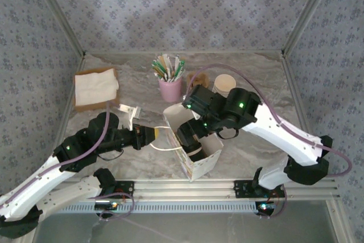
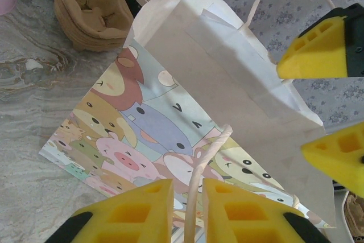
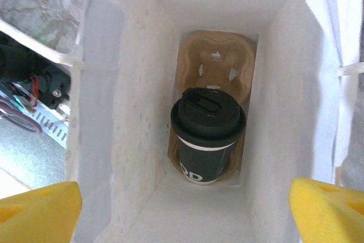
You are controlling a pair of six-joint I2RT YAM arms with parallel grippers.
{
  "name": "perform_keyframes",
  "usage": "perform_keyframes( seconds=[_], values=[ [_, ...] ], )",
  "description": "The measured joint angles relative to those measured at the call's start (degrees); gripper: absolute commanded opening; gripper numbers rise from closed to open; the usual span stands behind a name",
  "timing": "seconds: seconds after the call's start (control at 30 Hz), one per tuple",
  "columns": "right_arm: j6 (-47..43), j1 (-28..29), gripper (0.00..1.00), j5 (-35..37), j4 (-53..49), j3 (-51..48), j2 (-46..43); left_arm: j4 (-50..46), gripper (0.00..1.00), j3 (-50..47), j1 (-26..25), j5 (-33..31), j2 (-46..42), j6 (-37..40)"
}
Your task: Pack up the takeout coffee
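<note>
The takeout coffee [image 3: 208,135], a dark cup with a white band and a round black lid, stands upright in a brown pulp carrier [image 3: 219,64] at the bottom of the white paper bag [image 3: 131,112]. My right gripper [image 3: 182,214] hangs open over the bag's mouth, its fingers far apart and holding nothing; it reaches into the bag [image 1: 202,160] from the right. The bag's outside carries cartoon animals [image 2: 170,118]. My left gripper [image 2: 187,209] sits left of the bag, pads narrowly apart with the bag's white cord handle [image 2: 213,152] between them.
A pink holder of sticks [image 1: 170,88] and a stack of lidless cream cups [image 1: 224,85] stand behind the bag. Spare brown carriers [image 2: 91,9] lie beside them. Napkins on a brown tray [image 1: 95,88] sit at the back left.
</note>
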Motion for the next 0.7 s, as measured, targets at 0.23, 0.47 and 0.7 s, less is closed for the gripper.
perform_keyframes(
  seconds=[0.23,0.47,0.7],
  values=[
    [0.3,0.0,0.95,-1.3,2.7,0.0,-4.2,0.0,0.40,0.0,0.1,0.0,-0.5,0.1],
    [0.5,0.0,0.94,-2.8,6.3,-1.5,-8.8,-0.2,0.71,0.0,0.3,0.0,-1.8,0.0],
    [0.7,0.0,0.93,-4.2,10.4,-3.7,-14.8,-1.7,0.92,1.5,0.3,0.0,-2.3,0.2]
  ],
)
